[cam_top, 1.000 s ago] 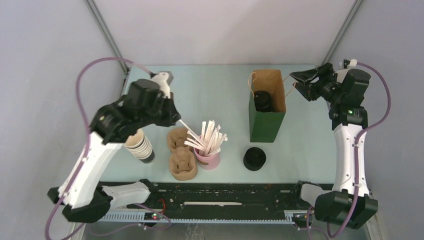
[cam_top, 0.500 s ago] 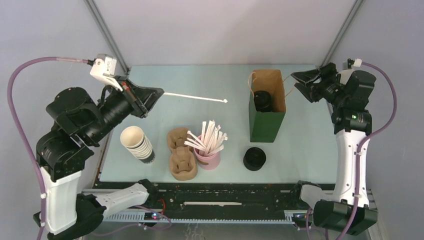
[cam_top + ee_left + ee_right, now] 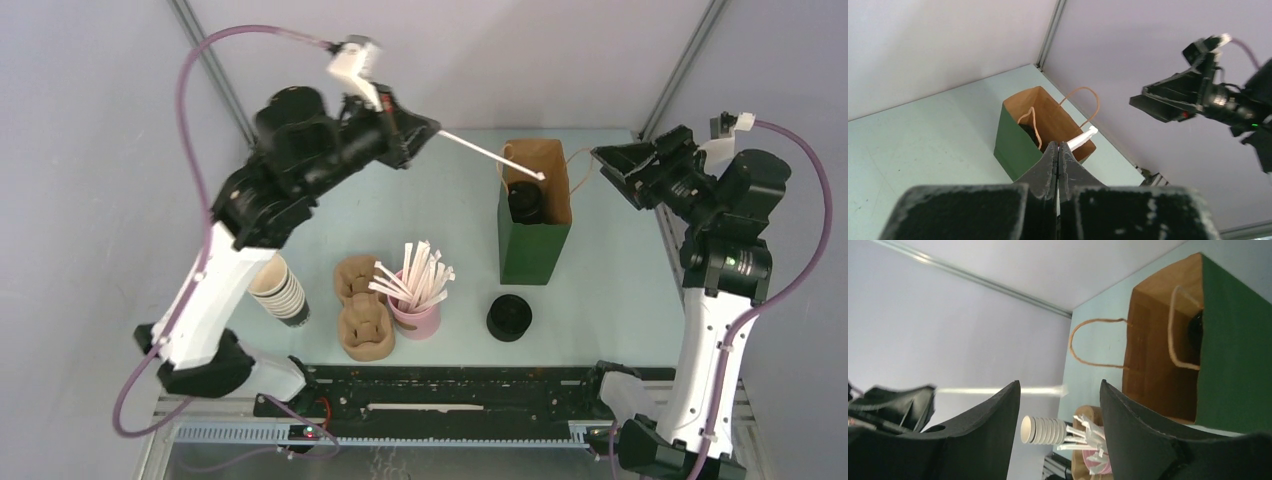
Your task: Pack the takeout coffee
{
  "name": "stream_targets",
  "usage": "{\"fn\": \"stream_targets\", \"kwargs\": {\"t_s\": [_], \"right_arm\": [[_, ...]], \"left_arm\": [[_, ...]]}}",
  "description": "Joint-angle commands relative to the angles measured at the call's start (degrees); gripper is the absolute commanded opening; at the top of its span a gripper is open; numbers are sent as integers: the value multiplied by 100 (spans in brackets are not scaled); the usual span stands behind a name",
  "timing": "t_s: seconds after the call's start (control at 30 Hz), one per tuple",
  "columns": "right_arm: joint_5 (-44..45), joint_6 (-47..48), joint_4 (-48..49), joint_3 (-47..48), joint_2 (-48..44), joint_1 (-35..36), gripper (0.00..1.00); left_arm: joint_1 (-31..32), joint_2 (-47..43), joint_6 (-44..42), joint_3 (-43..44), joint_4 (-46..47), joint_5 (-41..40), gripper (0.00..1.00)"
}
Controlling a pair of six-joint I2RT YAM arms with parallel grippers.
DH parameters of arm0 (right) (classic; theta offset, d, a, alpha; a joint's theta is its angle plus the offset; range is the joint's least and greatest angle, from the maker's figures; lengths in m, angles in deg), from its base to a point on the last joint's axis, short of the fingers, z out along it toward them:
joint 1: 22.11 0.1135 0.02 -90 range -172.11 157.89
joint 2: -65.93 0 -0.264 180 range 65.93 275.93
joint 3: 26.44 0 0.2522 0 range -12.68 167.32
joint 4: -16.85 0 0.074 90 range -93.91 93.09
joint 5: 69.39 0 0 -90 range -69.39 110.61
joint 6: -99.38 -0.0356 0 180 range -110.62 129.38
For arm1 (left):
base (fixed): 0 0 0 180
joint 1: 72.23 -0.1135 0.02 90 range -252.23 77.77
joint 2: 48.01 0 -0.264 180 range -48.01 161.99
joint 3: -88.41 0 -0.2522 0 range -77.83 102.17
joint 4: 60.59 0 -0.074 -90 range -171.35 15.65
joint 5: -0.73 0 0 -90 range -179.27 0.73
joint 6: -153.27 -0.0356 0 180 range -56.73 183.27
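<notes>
Above the back of the surface, the left end effector (image 3: pixel 430 128) is clamped on one end of a white straw (image 3: pixel 490 153), with its jaws pressed flat together in its wrist view. The straw runs out to the right and slightly down. Its free tip is over the open mouth of the green paper bag (image 3: pixel 533 250); can't tell whether it touches the rim.

The coffee cup (image 3: pixel 527 200) is inside the bag, lid up, against the left wall. Both wrist views show only a dark sliver of it behind a handle loop. The bag stands upright, right of centre, with both handles flopped outward.

The right end effector (image 3: pixel 612 160) hangs in the air just right of the bag's mouth. Its jaws are spread wide with nothing between them, and it is not touching the bag.

Nearer the arm bases:
- A pink straw holder (image 3: pixel 415 320) full of white straws stands left of the bag.
- A brown cardboard cup carrier (image 3: pixel 358 310) lies just beside the holder, on its left.
- A ribbed cup stack (image 3: pixel 283 295) stands upright further left, partly under the left arm.
- A black lid stack (image 3: pixel 509 317) sits in front of the bag, apart from it.

The surface (image 3: pixel 440 215) is pale green.
</notes>
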Motion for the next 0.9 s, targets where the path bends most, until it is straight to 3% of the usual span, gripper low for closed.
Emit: {"fn": "stream_targets", "kwargs": {"t_s": [0.0, 0.27, 0.7, 0.87], "right_arm": [[-635, 387, -431, 239, -275, -25, 68], [-919, 817, -915, 325, -815, 94, 69], [-713, 1109, -1284, 356, -1278, 700, 70], [-738, 1150, -1286, 304, -1409, 911, 70]], "left_arm": [[491, 636, -595, 728, 90, -689, 0], [895, 1845, -1111, 1865, -591, -1747, 0], [1089, 2767, -771, 1935, -252, -1543, 0], [1329, 3030, -1547, 1896, -126, -1289, 0]]}}
